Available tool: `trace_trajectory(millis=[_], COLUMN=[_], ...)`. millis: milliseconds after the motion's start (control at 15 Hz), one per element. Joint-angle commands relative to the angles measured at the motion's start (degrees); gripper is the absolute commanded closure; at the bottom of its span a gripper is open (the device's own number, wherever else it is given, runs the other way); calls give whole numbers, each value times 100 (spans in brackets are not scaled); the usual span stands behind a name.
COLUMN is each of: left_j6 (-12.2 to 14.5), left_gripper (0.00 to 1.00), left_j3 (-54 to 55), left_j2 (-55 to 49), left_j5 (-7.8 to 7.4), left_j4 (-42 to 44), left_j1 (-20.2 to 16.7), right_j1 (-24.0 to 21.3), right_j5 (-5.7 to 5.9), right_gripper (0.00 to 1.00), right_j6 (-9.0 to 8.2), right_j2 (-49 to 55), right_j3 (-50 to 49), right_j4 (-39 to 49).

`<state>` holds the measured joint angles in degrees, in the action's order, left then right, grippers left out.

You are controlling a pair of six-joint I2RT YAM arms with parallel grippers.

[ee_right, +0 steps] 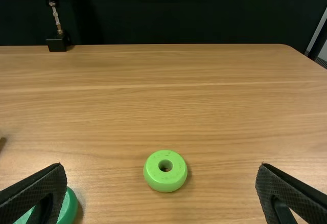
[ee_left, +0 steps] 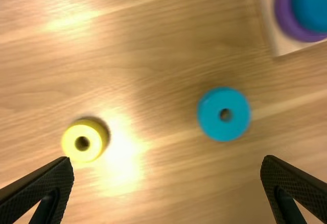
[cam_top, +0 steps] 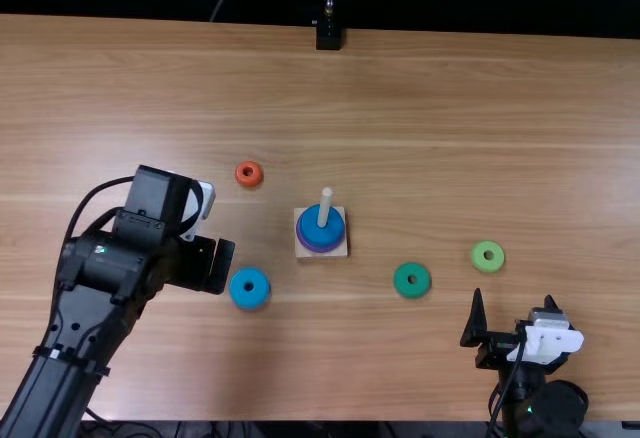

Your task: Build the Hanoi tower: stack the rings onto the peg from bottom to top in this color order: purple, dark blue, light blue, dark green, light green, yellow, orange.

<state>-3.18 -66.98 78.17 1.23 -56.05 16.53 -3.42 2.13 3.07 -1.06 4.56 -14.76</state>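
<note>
Wooden base, square and pale, flat on the table near its middle; bears one upright peg.

Purple ring: threaded on the peg, lowest of the stack, lying on the base.

Dark blue ring: on the same peg, directly above the purple ring, with the peg's pale tip rising out of it.

Light blue ring: flat on the table, hole up, left of the base and toward the near edge, just beside the left pincer.

Dark green ring: flat on the table, right of the base and slightly nearer the near edge.

Light green ring: flat on the table, farther right than the dark green one, apart from it.

Yellow ring: on the table, hole up, well apart from the light blue ring.

Orange ring: on the table, left of the base and farther from the near edge.

Left pincer: open, fingers wide apart, above the table.

Right pincer: open, fingers likewise spread, near the table's near edge.
</note>
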Motion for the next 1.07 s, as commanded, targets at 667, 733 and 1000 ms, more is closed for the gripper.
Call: trace_trajectory(millis=[667,733,1000], left_j6=[-51,-72,-104], left_gripper=[0,0,0], left_j3=[1099,1099,1073], left_j2=[902,1025,1271], left_j5=[-7,-176,-218], left_j4=[1893,1903,1840], left_j1=[931,948,1203], right_j1=[-71,-71,-71], right_j5=[8,8,8], right_gripper=[0,0,0], right_j6=[-1,-1,-1], right_j2=[106,106,106], right_j3=[-377,-377,-377], right_j4=[-397,-397,-397])
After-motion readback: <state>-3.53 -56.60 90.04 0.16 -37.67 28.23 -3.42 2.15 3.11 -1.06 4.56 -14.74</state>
